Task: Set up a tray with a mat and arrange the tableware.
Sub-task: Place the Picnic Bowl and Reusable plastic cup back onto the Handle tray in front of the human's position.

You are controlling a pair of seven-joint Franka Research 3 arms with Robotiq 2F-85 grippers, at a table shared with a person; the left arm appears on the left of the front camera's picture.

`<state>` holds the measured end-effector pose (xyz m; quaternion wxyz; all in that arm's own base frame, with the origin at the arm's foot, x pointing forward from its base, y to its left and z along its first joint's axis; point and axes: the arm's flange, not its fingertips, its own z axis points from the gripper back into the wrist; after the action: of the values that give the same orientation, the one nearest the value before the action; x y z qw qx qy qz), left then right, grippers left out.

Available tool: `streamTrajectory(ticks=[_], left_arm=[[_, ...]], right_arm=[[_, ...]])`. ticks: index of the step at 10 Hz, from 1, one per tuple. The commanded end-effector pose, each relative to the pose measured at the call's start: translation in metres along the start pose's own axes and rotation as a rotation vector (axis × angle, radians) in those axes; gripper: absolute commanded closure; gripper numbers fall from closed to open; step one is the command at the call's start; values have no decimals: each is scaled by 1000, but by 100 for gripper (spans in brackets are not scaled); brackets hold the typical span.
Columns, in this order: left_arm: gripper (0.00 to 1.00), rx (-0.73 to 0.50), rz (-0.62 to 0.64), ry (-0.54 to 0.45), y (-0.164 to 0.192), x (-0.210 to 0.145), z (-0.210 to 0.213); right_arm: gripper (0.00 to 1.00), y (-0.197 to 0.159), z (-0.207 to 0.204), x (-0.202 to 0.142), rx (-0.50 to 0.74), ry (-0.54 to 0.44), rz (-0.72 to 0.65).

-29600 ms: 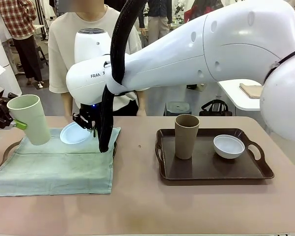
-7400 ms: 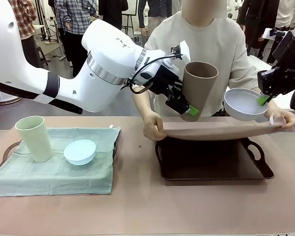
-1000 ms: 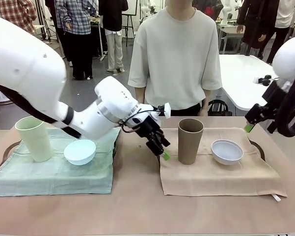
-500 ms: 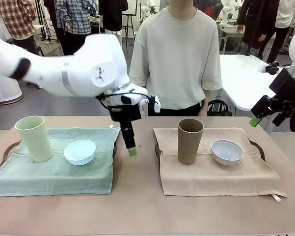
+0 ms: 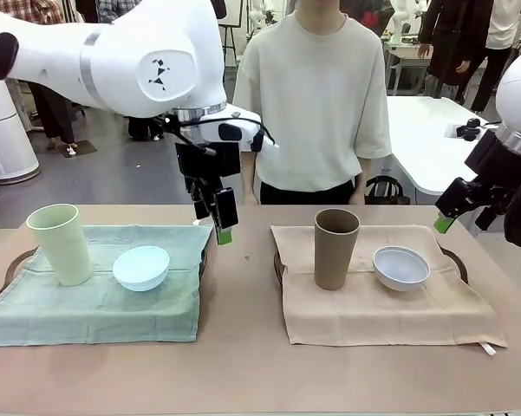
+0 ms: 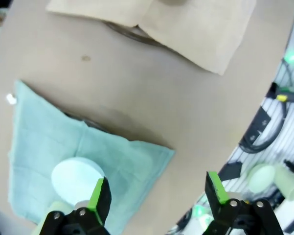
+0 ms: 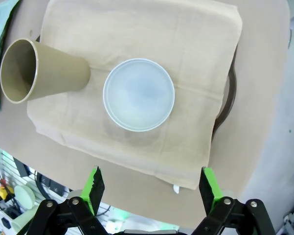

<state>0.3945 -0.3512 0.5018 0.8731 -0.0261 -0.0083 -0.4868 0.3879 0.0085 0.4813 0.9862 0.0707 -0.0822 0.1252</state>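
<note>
Left gripper (image 5: pixel 223 221): jaws apart, empty, above the table. Right gripper (image 5: pixel 448 217): jaws apart, empty, at 3 o'clock. Beige mat (image 5: pixel 390 299): brown tumbler (image 5: pixel 335 249), white bowl (image 5: pixel 401 267). Green mat (image 5: pixel 95 303), 9 o'clock: pale green tumbler (image 5: pixel 59 243), light blue bowl (image 5: pixel 141 267).

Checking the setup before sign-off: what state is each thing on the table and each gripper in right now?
pale green tumbler: upright on the green mat, empty-handed arms away
light blue bowl: right way up on the green mat
brown tumbler: upright on the tan mat
white bowl: right way up on the tan mat
left gripper: open, holding nothing
right gripper: open, holding nothing
</note>
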Motion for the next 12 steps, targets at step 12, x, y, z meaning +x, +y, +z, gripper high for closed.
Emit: streamTrajectory(ticks=[12], left_arm=[[0,5,45,1,-6,-2,9]], right_arm=[[0,0,-2,1,0,5,-7]])
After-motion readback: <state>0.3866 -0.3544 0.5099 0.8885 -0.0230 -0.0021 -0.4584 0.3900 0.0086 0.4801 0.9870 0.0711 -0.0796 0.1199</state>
